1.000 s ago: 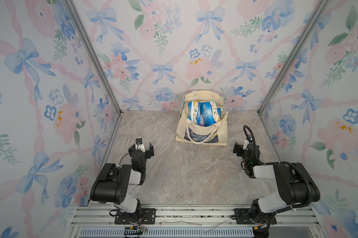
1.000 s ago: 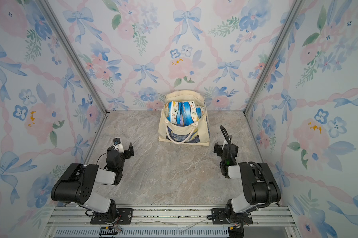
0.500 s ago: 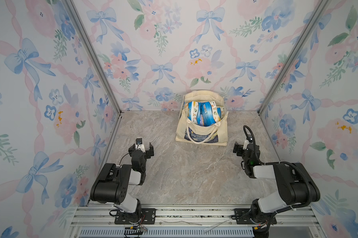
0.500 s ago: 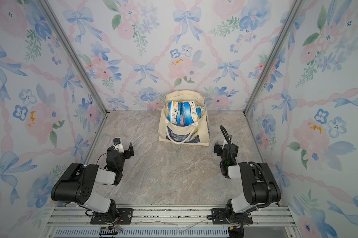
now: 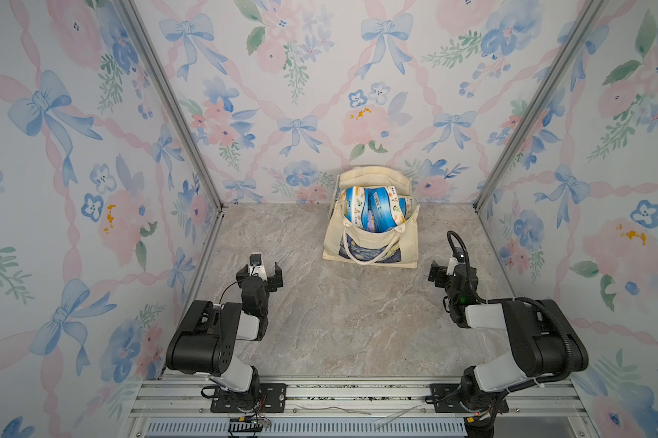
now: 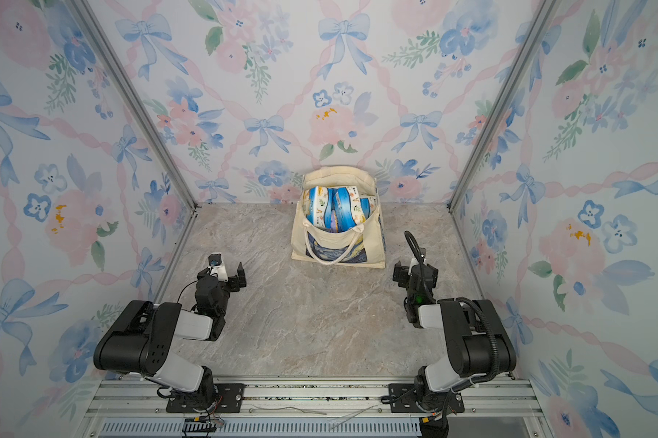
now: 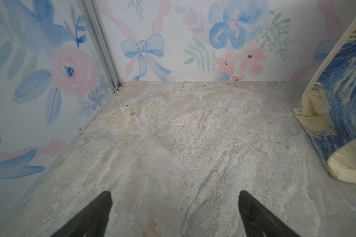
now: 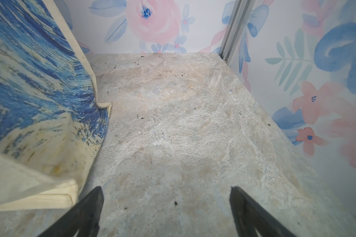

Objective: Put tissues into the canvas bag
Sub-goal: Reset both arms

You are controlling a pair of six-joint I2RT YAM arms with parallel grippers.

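canvas bag (image 5: 369, 238) holds tissues (image 5: 373, 211) (blue packs)

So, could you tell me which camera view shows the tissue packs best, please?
Both top views: they look down into the canvas bag's open mouth, where the tissue packs sit. Both wrist views catch only the bag's printed side, no packs.

The left arm (image 5: 200, 341) and right arm (image 5: 539, 341) are black with white links.
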